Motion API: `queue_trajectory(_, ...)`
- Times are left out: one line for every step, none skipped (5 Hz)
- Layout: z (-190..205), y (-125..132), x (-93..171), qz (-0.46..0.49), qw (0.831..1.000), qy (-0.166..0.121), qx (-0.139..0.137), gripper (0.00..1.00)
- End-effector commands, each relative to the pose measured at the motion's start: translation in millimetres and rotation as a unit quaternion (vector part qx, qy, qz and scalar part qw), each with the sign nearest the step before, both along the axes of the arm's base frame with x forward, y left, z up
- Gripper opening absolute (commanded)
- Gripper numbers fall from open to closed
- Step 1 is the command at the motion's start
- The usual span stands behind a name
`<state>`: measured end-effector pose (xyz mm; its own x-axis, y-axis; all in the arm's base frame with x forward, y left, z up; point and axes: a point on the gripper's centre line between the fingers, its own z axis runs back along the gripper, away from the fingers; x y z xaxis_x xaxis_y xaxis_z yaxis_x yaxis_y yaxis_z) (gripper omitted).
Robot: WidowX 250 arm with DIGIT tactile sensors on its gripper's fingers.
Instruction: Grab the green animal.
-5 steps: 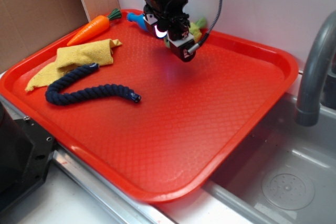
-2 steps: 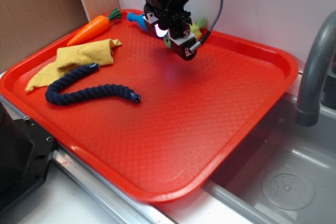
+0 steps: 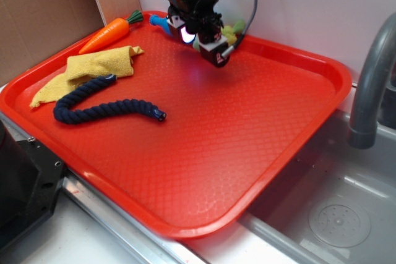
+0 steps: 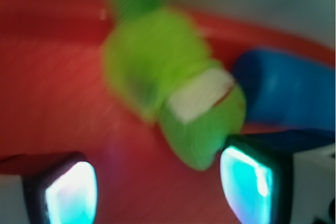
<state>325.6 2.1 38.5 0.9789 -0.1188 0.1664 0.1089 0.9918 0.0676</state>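
Jaws spread apart: wrist view shows the two pads, one at 7 o'clock (image 4: pixel 71 190) and one at 5 o'clock (image 4: pixel 247 182), with open tray between them and nothing pinched. Gripper (image 4: pixel 157 187) sits low over the far edge of the tray (image 3: pixel 260 128). The toy (image 4: pixel 173 93) lies ahead of the pads, toward 12 o'clock in the wrist view, its rounded end with the pale band nearest the 5 o'clock pad, about touching it (blur makes contact uncertain). The blue toy (image 4: pixel 283 93) lies just beside it at 3 o'clock. In the exterior view only a sliver of the toy (image 3: pixel 234 29) shows behind the gripper (image 3: pixel 207 44), at the tray's back rim; the blue toy (image 3: pixel 159 21) peeks out at the gripper's 9 o'clock.

Outward from there: carrot (image 3: pixel 111 33) at the tray's 10 o'clock corner, yellow cloth (image 3: pixel 93 69) and rope (image 3: pixel 102 108) at 9 o'clock, well apart from the gripper. Faucet (image 3: pixel 371 85) at 3 o'clock, off the tray.

Progress, as judged: approach nearly complete, grasp not yet made. Left: bring the toy between the pads, close, lift.

Versus the frames from 1.0 s ago: gripper has shifted slightly toward the back rim, nearer the toy; the other things are unmoved.
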Motion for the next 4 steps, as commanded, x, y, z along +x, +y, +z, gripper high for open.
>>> queue_trajectory(5.6, -2.6, 24.0, -0.027, 0.999, -0.034, 0.005, 1.0)
queue_trajectory(-10.7, -1.5, 34.1, -0.021, 1.0, -0.009, 0.018, 1.0)
queue_trajectory(-17.8, -3.4, 34.0, -0.026, 0.999, -0.007, 0.02, 0.0)
queue_trajectory(-15.1, -6.5, 31.1, -0.03, 0.999, 0.0, 0.022, 0.0)
